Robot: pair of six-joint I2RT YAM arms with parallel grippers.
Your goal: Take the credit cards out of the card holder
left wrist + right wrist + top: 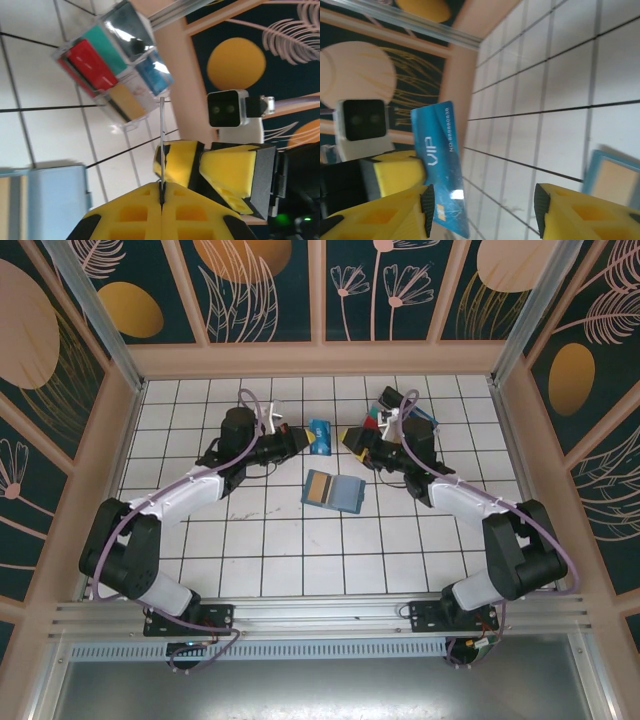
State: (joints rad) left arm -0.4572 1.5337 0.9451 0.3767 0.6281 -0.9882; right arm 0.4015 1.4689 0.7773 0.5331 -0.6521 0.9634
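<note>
The small blue-grey folding card holder (pixel 333 492) lies open and flat on the white tiled table (pixel 250 560), closest to the arms. One half looks tan. I cannot tell if another card sits inside it.

A bit further back, the left gripper (pixel 298 443) is squeezed tight on a thin blue plastic credit card (pixel 442 165) with "VIP" on it. The card is up in the air, out of the holder. It stands on its edge between the two yellow fingers. In the left wrist view it looks like a skinny line.

The right gripper (pixel 358 440) is just beside the card, facing it. Its jaws are partly open with nothing in them.

Behind that is a clear plastic tray (pixel 131 121) with red, teal, blue and yellow boxes.

The card is probably very light, stiff and a little bendy. It is smooth and shiny, so it could slip. I think the best place to pinch it is on its two flat faces, well in from the edge, with a firm hold. The free end sticking out past the left fingers looks like a good spot.
</note>
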